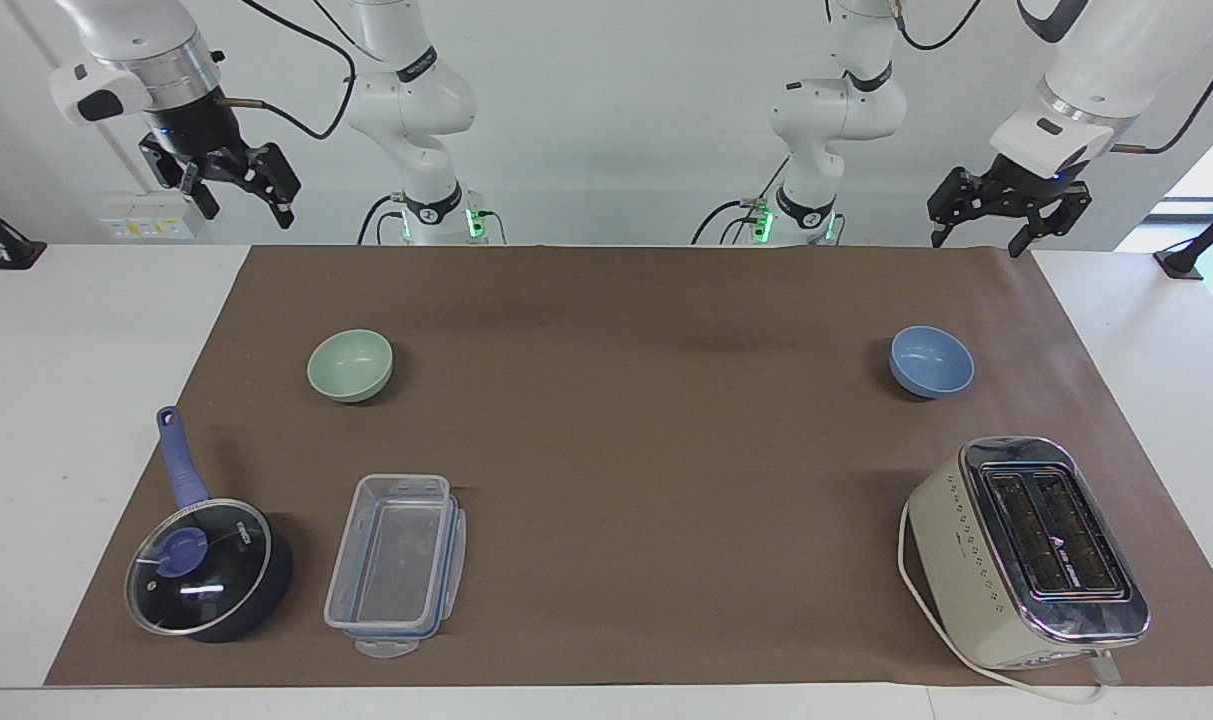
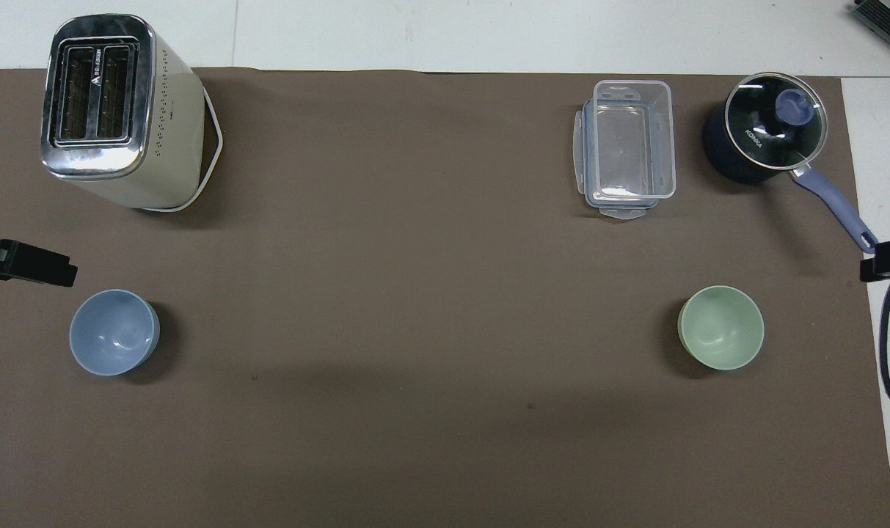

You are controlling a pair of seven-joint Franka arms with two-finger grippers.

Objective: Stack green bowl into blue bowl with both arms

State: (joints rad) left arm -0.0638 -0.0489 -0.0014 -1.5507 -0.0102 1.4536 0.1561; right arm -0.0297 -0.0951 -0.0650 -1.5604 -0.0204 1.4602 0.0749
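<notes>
On brown mat, green bowl [image 1: 350, 365] well apart from raised, spread right hand [image 1: 241, 190]

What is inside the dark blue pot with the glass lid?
Through the round glass lid of the dark blue saucepan only dark interior and glare show. Nothing can be made out in it; the lid's blue knob covers part of the inside.

A brown mat [image 1: 646, 470] is covering the white table [image 1: 96, 330]. A cream toaster [image 1: 1028, 552] with two top slots is standing at the left arm's end. At the right arm's end, a clear plastic container [image 1: 396, 562] is sitting beside a dark blue saucepan [image 1: 206, 565] bearing a glass lid [image 2: 776, 121].
</notes>
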